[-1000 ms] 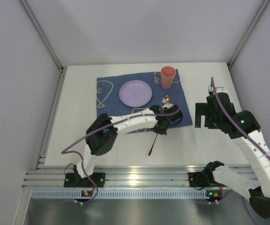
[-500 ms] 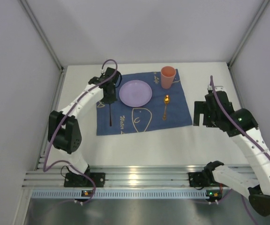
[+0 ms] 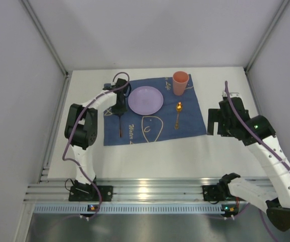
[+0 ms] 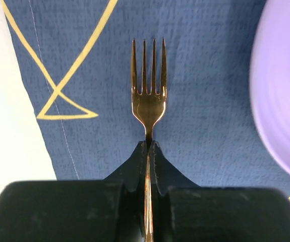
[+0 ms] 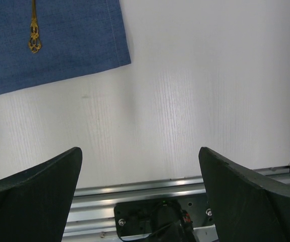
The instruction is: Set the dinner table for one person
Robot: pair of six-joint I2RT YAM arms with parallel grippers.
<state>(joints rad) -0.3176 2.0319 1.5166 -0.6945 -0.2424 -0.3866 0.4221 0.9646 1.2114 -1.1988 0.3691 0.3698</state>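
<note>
The white dinner table [image 3: 145, 156] carries a dark blue placemat [image 3: 185, 126]. On the mat are a lilac plate [image 3: 145, 100], an orange cup [image 3: 180, 82] at its far right and a gold spoon [image 3: 177, 113] right of the plate. My left gripper [image 3: 120, 109] is shut on the neck of a gold fork [image 3: 120, 128], left of the plate and low over the mat. In the left wrist view the fork [image 4: 148, 75] points away from the gripper [image 4: 148, 146], with the plate [image 4: 281, 91] at the right. My right gripper [image 5: 139, 151] is open and empty over bare table right of the mat.
The ribbed aluminium rail [image 3: 145, 191] runs along the near edge, with both arm bases on it. White walls and metal posts close in the left, right and far sides. The spoon's handle end [image 5: 34, 30] shows on the mat's corner [image 5: 74, 50] in the right wrist view.
My left gripper carried the fork from the near right of the plate across to its left side, then drew it a little nearer. The right arm has barely moved.
</note>
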